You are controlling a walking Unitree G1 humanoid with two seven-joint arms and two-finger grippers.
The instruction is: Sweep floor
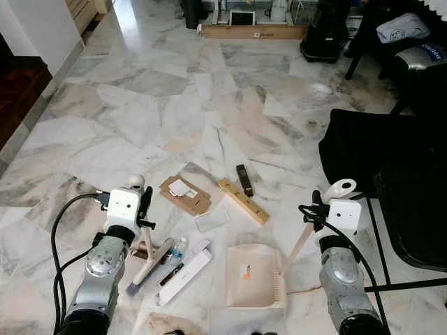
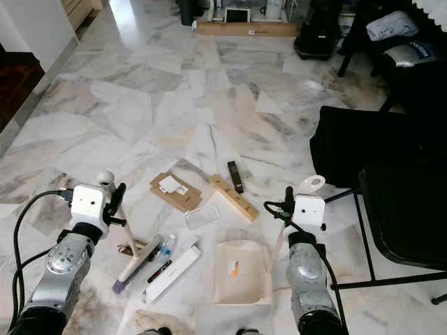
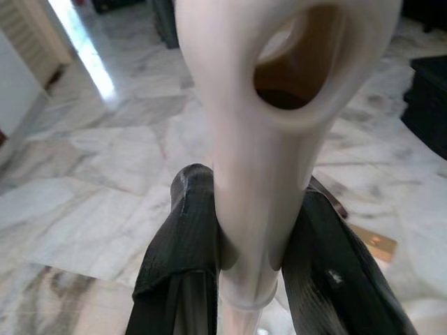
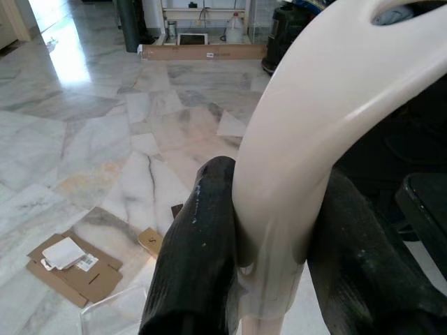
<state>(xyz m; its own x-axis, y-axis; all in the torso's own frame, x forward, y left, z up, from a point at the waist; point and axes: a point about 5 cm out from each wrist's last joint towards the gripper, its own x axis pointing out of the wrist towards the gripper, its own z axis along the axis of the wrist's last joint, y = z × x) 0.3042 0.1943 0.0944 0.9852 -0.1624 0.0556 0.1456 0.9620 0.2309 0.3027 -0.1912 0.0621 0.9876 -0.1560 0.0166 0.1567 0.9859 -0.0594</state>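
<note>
Cream plastic dustpan (image 1: 253, 275) is sitting flat on the white-grey marble floor (image 1: 140, 118), pan mouth facing left toward the brush; only a small orange-and-white label is showing inside it, no debris in the pan. Right pincer (image 4: 269, 230) is clamping the dustpan's long cream handle (image 1: 300, 239) just under its looped top (both black fingers (image 4: 199, 258) pressing on the shaft). Left pincer (image 3: 248, 244) is gripping the cream handle of the small brush (image 1: 150, 259), whose purple-tipped bristle end is resting on the floor left of the dustpan.

Litter is lying ahead of the pan: flat brown cardboard piece (image 1: 185, 195) with a white label, clear plastic sheet (image 1: 211, 220), tan wooden block (image 1: 243, 201), dark narrow bar (image 1: 244, 179), long white box (image 1: 184, 276), small clear bottle (image 1: 177, 251).

Head views are giving the whole layout, plus a black folding chair (image 1: 412, 216) at the robot's right. Wrist views are giving the finger contact up close; the right one is also catching the cardboard and a long brown box (image 4: 202, 51) by the far wall.
</note>
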